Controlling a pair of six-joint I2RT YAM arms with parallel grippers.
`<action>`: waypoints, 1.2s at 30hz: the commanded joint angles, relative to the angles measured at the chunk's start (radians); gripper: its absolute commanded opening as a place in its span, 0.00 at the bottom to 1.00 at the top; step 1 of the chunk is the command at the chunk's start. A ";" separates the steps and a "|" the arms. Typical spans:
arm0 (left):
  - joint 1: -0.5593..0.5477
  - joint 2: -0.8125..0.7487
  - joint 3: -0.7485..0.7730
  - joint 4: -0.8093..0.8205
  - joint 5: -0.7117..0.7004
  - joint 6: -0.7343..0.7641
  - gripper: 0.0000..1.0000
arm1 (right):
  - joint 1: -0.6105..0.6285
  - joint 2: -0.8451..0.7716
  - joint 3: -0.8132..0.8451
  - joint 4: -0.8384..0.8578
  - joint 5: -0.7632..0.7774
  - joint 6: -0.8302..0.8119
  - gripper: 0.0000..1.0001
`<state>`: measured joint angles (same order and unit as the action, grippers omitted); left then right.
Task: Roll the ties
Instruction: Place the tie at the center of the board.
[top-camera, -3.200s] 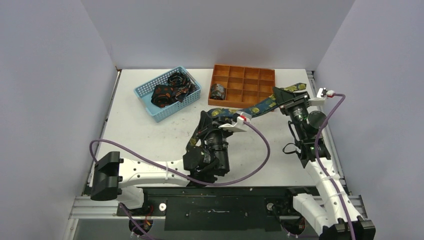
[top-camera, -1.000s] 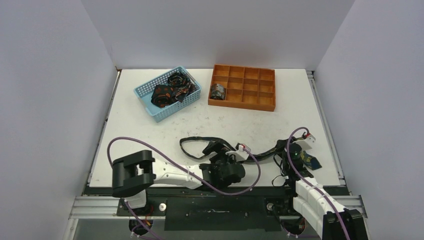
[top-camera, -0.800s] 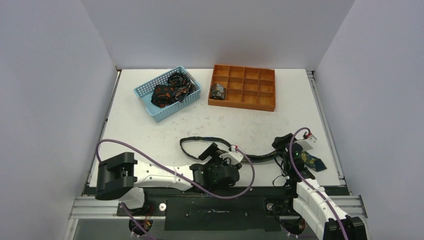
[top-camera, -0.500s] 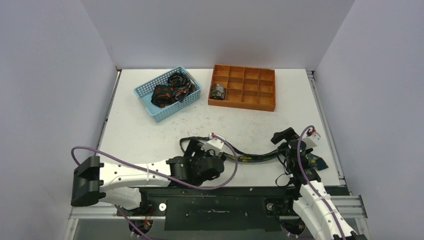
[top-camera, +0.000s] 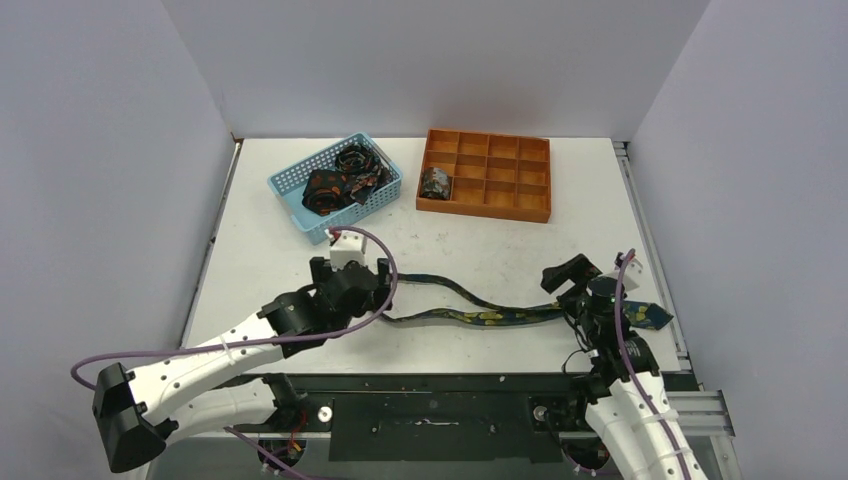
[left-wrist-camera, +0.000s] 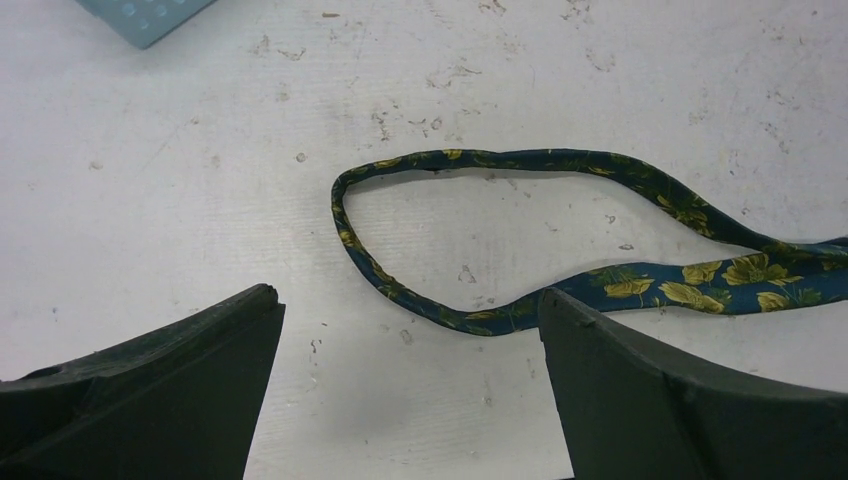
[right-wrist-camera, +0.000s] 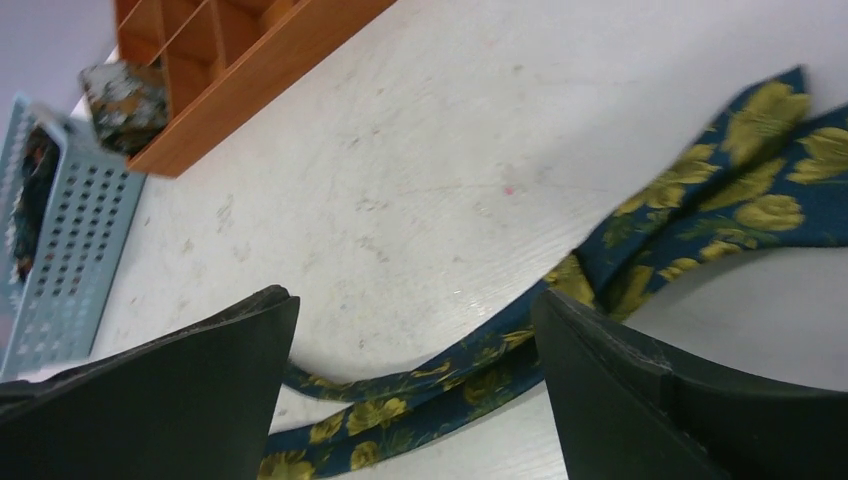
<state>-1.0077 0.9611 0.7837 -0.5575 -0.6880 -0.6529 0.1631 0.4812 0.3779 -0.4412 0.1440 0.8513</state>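
Rolling stage: we judge the floral tie (top-camera: 470, 315) laid out flat on the table and not yet rolled.
Left gripper (left-wrist-camera: 405, 300): jaws wide apart and empty; the tie's narrow looped end lies just ahead of them.
Right gripper (right-wrist-camera: 412, 295): jaws wide apart and empty; the tie's broad end lies ahead, toward the right-hand jaw.
Next move: we expect one end must be pinched and turned over onto itself.
Finished roll (top-camera: 436, 182): in the orange tray (top-camera: 500, 212), far ahead of both jaws.

A lab test cell: plain walls (top-camera: 430, 60) boxing a scuffed white table (top-camera: 500, 240).
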 joint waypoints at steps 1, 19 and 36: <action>0.077 0.001 -0.024 0.020 0.116 -0.040 1.00 | 0.039 0.070 0.050 0.167 -0.225 -0.048 0.79; 0.263 -0.160 -0.282 0.179 0.299 -0.214 0.75 | 0.779 1.063 0.483 0.456 0.281 -0.465 0.68; 0.270 -0.259 -0.366 0.163 0.323 -0.245 0.73 | 0.799 1.263 0.605 0.418 0.202 -0.689 0.26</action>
<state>-0.7441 0.7292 0.4229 -0.4145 -0.3759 -0.8856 0.9379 1.7821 0.9527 -0.0181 0.3515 0.2096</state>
